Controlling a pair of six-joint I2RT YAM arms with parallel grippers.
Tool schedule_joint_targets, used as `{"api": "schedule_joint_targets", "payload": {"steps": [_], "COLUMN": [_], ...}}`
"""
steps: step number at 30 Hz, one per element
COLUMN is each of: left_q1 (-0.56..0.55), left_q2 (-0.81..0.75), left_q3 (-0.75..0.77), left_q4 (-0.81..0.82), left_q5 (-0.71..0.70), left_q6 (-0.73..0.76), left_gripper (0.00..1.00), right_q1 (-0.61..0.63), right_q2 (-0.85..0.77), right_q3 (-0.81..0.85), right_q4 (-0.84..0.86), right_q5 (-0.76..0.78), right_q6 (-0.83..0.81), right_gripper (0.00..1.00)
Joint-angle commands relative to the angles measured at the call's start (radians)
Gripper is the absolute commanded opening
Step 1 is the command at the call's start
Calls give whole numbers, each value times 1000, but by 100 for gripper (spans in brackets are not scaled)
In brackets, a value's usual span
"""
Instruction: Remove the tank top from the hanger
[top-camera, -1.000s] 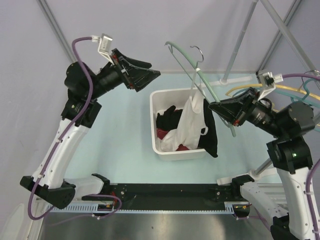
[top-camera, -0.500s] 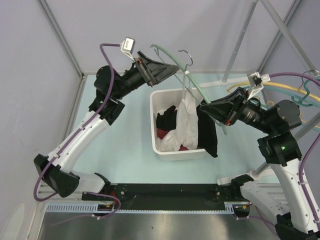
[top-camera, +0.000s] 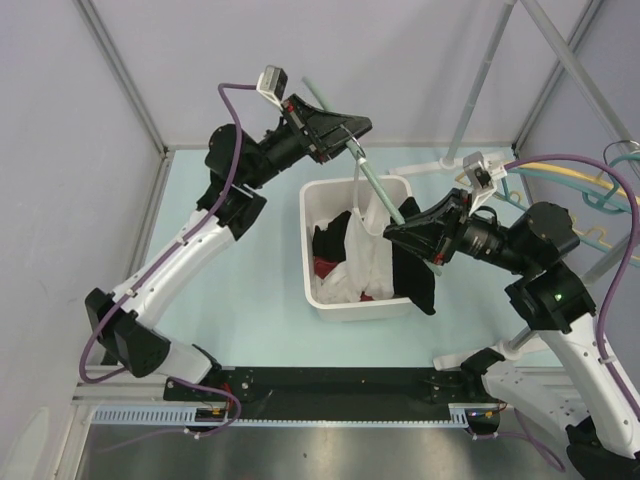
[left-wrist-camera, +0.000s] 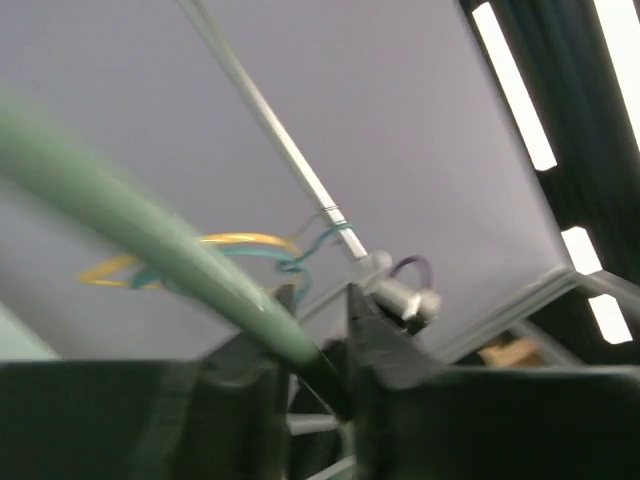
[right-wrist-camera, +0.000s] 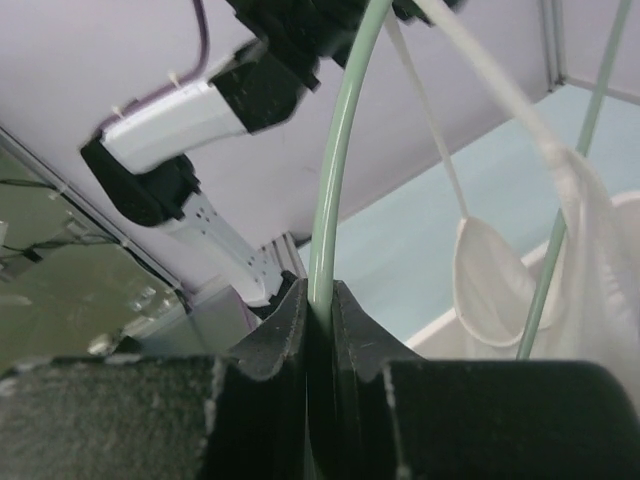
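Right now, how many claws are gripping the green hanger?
2. The left claw grips the hanger near its top end; the right claw grips it lower down, over the bin.

Right gripper (right-wrist-camera: 320, 300) clamped on the pale green hanger (right-wrist-camera: 338, 170), bar rising between its dark fingers (right-wrist-camera: 275, 335), white tank top (right-wrist-camera: 585, 270) draped at right, strap looped alongside, left arm (right-wrist-camera: 185, 115) behind, pale blue table (right-wrist-camera: 400, 240) beneath
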Motion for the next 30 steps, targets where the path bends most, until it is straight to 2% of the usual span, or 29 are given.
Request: {"api": "schedule_joint_targets", "payload": {"steps": [1,2,3,4,5,7,8,9,11,12,13,16,17,20,21,22,25,27,29,30], "left_q1": [5,8,16,30,37,54,57,57,57,57,59,62,65,94,111,116,119,117,117,117], "left_q2": [89,116,139,191,212,251,286,304,332,326,320,265,248,251,266,269,265,243,197,181], "left_q3": [121,153,190,263,297,400,441,536,610,627,618,569,560,555,558,554,485,372,304,266], "left_q4": [24,-22,-50,-64,-73,-148,-224,-278,-419,-438,-444,-446,-441,-441,-426,-403,-257,-54,100,120], "left_q5": [21,21,34,47,61,72,84,96,130,143,168,163,149,156,191,225,359,443,477,500], "left_q6": [207,241,270,325,351,450,500,610,718,799,834,922,914,762,638,578,357,193,120,94], "left_gripper": [9,4,0,0,0,0,0,0,0,0,0,0,0,0,0,0,0,0,0,0], "right_q1": [13,13,13,13,14,13,14,14,16,16,17,17,19,17,17,17,28,37,57,63], "right_q2": [-9,-7,-6,-1,4,17,20,21,16,11,8,-7,-12,-10,-3,11,28,36,43,50], "right_q3": [36,48,56,65,82,100,106,118,134,146,154,169,172,165,166,168,163,158,157,158], "right_q4": [-31,-83,-103,-123,-159,-184,-206,-212,-241,-250,-270,-289,-290,-290,-293,-299,-287,-273,-273,-273], "right_q5": [157,238,270,298,320,328,317,311,311,314,315,309,294,247,233,217,157,131,124,120], "right_q6": [-52,-63,-82,-89,-92,-103,-107,-109,-124,-130,-144,-161,-175,-201,-207,-211,-215,-215,-221,-224], "right_gripper": [7,20,26,32,42,48,54,56,64,66,71,77,78,78,78,77,76,76,76,77]}}
